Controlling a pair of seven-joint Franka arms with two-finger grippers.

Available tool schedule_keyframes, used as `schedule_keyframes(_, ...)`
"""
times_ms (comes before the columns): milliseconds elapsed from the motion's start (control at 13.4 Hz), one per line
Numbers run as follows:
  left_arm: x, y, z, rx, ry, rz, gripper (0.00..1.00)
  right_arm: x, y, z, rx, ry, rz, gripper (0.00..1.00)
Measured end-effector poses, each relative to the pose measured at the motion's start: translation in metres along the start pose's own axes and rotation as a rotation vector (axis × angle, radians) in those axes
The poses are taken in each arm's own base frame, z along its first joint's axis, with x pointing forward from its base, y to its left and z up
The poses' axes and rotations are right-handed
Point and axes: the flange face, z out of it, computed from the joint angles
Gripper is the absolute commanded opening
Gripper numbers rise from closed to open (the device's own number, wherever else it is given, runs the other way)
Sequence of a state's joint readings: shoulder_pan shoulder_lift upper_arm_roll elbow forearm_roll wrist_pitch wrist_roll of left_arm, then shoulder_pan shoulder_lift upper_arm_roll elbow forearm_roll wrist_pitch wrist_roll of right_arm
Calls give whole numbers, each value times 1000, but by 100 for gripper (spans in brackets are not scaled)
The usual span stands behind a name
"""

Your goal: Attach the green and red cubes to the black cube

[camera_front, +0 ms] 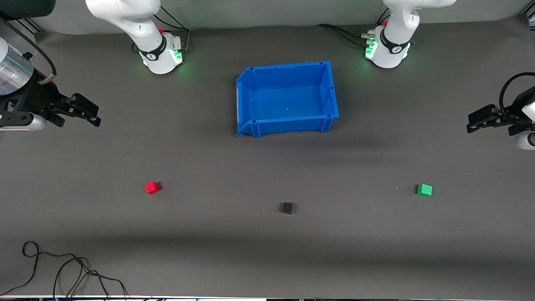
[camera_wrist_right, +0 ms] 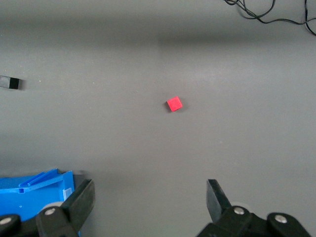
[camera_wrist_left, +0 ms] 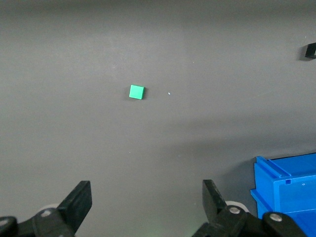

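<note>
- My left gripper and right gripper hung released, waiting above the tabletop ends.
- Red cube, black cube and green cube lay well apart.

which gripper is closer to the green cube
Left. The left gripper hangs open at the left arm's end of the table, the green cube lying at that end; the right gripper waits open at the other end.

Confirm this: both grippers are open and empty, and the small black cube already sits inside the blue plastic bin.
Not quite. The small black cube lies on the table, nearer the front camera than the blue plastic bin, as the front view shows. The rest holds: the left gripper and right gripper are open and empty.
</note>
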State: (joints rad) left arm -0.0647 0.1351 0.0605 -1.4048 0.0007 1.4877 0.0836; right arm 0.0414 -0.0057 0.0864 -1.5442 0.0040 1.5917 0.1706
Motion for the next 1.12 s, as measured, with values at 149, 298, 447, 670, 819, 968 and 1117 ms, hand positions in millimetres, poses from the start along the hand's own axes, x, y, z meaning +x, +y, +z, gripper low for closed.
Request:
schedule_keyframes(149, 0, 0, 0, 0, 0, 0, 100, 0, 0, 0, 0, 0, 0, 100)
schedule_keyframes(298, 1, 0, 2, 0, -3, 0, 100, 0, -1, 1, -1, -4, -3, 100)
schedule_keyframes(447, 4, -3, 8, 0, -12, -4, 100, 0, -4, 3, -1, -10, -7, 100)
schedule_keyframes(670, 11, -12, 19, 1, -22, -23, 100, 4, -5, 13, -3, -31, -9, 100)
schedule_keyframes(819, 16, -19, 31, 1, -40, -51, 100, 4, -6, 19, -7, -57, -10, 100)
schedule_keyframes(968, 24, -22, 48, 2, -66, -119, 100, 4, -6, 23, -9, -73, -11, 100)
schedule_keyframes(1117, 32, -22, 65, 7, -90, -203, 100, 4, -6, 24, -10, -79, -11, 100)
